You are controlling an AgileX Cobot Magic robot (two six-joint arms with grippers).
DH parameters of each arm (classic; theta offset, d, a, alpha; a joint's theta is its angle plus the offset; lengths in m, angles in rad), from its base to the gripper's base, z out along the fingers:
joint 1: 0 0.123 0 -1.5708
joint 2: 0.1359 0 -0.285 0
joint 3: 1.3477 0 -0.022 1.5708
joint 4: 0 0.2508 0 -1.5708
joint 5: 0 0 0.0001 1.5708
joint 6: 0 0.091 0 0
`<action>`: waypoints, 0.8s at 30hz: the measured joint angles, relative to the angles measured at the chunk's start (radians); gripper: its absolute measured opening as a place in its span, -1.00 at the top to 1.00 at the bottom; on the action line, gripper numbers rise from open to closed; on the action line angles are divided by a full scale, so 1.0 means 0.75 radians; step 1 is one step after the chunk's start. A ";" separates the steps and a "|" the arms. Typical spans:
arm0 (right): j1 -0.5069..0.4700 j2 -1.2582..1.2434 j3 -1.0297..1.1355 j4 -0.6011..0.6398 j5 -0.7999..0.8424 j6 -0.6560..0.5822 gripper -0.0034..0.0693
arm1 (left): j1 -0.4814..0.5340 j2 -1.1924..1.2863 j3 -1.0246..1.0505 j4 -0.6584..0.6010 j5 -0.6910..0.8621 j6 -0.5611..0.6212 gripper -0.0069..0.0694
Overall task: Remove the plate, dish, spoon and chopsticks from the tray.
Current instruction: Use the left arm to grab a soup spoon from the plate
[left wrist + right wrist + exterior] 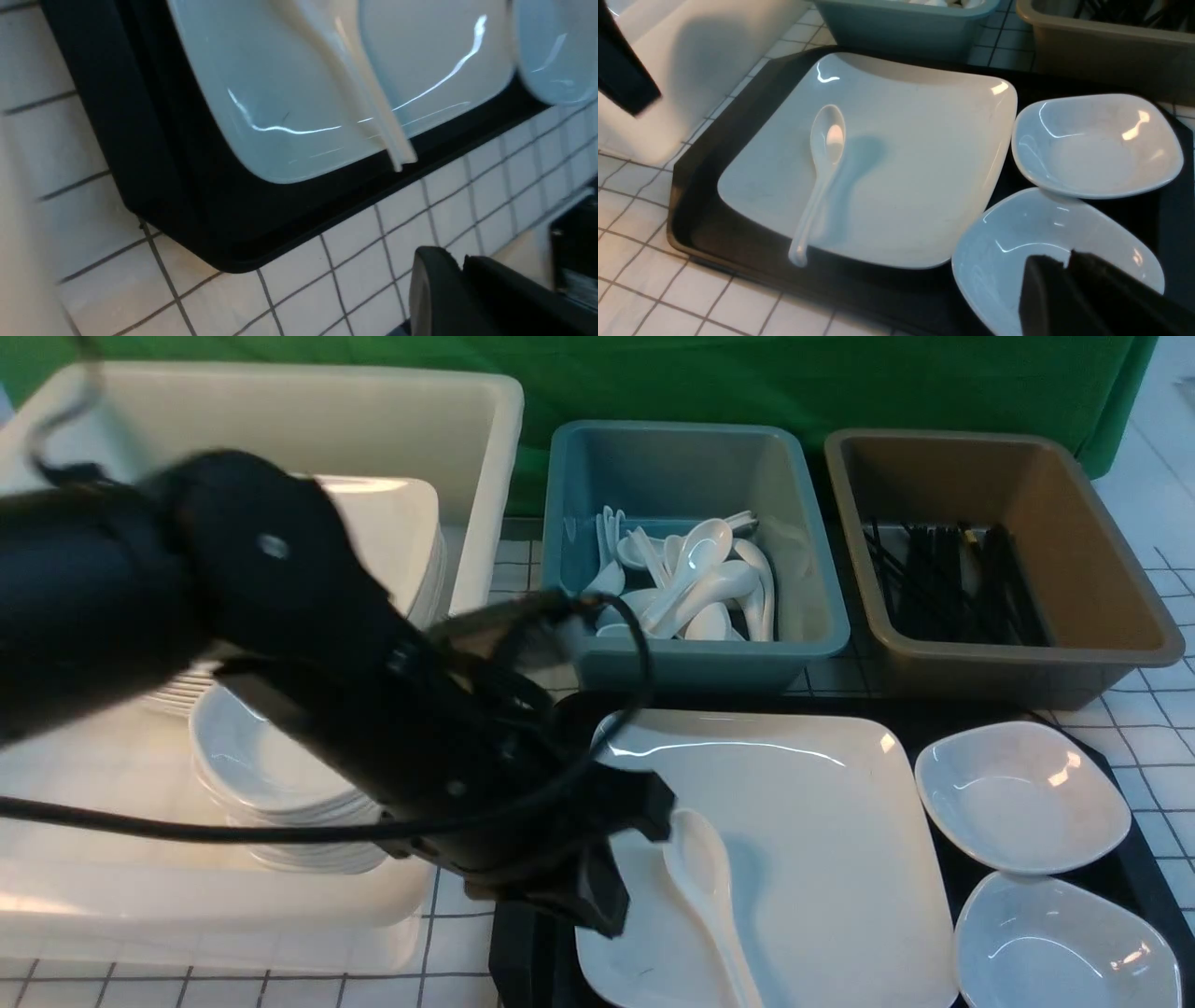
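Three tubs stand around the work area: a big white tub (280,411) on the left holding stacked plates and dishes, a blue tub (812,644) of spoons and a brown tub (1102,616) of black chopsticks (943,583) on the far side. In front of them lies the tray (691,196), with four pieces on it. The plate (794,840) fills its left and middle. Two dishes, one far (1022,798) and one near (1064,943), sit on its right, just beside the plate. The spoon (709,887) lies on the left part of the plate, bowl up and toward the far side, with the handle end reaching past the plate's near rim. No chopsticks show on the tray, so that part looks done. The plate, spoon and both dishes are yet to be cleared, which I judge puts the task in its early half. The left gripper (616,868), blurred, hangs at the plate's left edge close to the spoon, and the spoon is probably the next pick. It holds nothing that I can see, and how wide its jaws stand I cannot tell. The right gripper (1064,289) hangs still short of the near dish with its fingers close together and nothing between them. Whether they are fully closed I cannot tell.
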 joint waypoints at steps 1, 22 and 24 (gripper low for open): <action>0.000 0.000 0.000 0.000 0.000 0.000 0.58 | -0.011 0.010 0.000 0.013 0.000 -0.016 0.53; 0.000 0.000 0.000 0.000 -0.010 0.032 0.56 | -0.275 0.619 -0.378 0.526 -0.262 -0.453 -0.15; 0.000 0.000 0.000 0.000 -0.010 0.032 0.56 | -0.275 0.630 -0.380 0.526 -0.280 -0.456 0.06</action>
